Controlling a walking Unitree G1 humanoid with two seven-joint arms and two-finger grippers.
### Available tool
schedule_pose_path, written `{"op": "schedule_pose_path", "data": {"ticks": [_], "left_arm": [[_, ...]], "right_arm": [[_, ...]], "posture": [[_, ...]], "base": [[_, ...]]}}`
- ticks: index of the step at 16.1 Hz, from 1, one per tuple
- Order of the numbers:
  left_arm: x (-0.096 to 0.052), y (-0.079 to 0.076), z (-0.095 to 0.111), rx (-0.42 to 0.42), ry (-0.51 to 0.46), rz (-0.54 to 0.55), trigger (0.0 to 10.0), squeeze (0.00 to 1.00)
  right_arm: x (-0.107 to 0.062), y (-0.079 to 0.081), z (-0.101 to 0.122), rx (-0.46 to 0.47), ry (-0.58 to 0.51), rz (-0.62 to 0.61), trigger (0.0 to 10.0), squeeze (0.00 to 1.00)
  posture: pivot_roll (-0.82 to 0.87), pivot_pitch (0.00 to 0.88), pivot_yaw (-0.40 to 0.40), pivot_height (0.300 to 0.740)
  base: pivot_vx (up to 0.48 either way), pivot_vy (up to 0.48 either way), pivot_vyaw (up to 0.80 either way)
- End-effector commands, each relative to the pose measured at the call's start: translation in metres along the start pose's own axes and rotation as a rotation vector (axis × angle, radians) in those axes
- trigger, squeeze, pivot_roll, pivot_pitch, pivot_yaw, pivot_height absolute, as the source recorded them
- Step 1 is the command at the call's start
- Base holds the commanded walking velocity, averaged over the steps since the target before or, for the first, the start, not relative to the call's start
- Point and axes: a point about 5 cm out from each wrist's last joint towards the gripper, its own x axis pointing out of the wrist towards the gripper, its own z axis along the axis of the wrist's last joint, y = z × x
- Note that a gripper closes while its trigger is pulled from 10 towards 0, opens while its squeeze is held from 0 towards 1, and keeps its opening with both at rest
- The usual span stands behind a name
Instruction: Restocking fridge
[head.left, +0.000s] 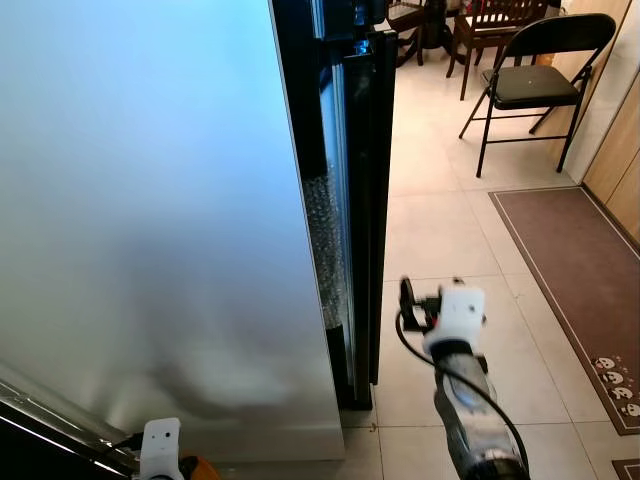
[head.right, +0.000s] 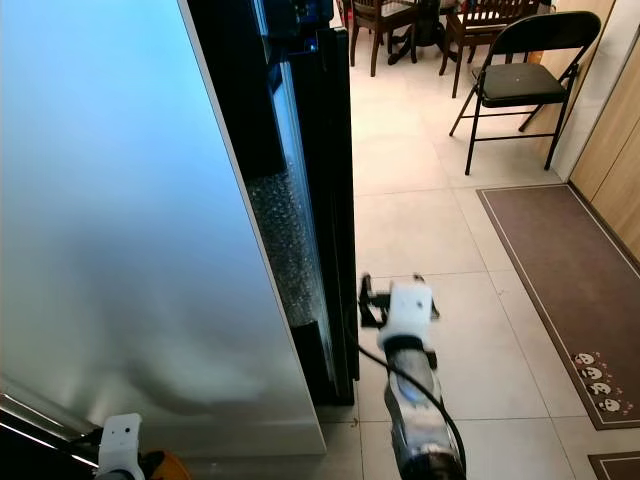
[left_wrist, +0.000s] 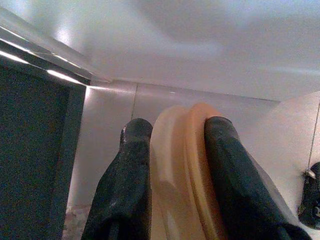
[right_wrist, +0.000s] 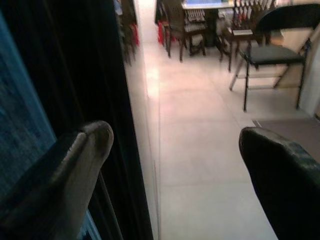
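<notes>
My left claw (left_wrist: 175, 165) grips a pale orange rounded container (left_wrist: 182, 170). My right claw (right_wrist: 175, 150), spread wide, nears the tall black fridge door's edge (head.left: 360, 200); next, I'd pull it open.

The right arm (head.left: 470, 400) is a silver metal tube with a black cable looping along it into a boxy white plastic wrist housing (head.left: 458, 312). Ahead of that sit the long black fingers (right_wrist: 280, 175), matte and round-tipped. The left wrist's white block (head.left: 160, 445) shows two dark screw holes.
</notes>
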Motion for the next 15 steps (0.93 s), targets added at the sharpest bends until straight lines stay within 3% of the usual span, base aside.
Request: {"op": "schedule_pose_path", "data": {"ticks": [1,6,11,15], "left_arm": [[-0.001,0.003,-0.004,0.000,0.007,0.013,10.0,0.00],[-0.003,0.007,-0.012,-0.019,0.027,0.033,10.0,0.00],[-0.002,0.005,-0.009,-0.043,0.017,0.033,10.0,0.00],[-0.002,0.003,-0.009,-0.055,0.014,0.032,10.0,0.00]], "right_arm": [[0.003,0.007,0.005,0.003,0.005,0.029,10.0,0.00],[0.007,0.008,0.004,-0.018,0.067,0.048,10.0,0.00],[0.041,0.009,0.029,-0.061,0.076,0.124,10.0,0.00],[0.057,0.025,0.043,-0.062,0.088,0.227,10.0,0.00]], "posture": [[-0.14,0.000,0.098,0.740],[-0.13,0.000,0.085,0.740],[-0.13,0.000,0.081,0.740],[-0.11,0.000,0.075,0.740]], "base": [[0.000,0.000,0.00],[0.000,0.000,0.00],[0.000,0.000,0.00],[0.000,0.000,0.00]]}}
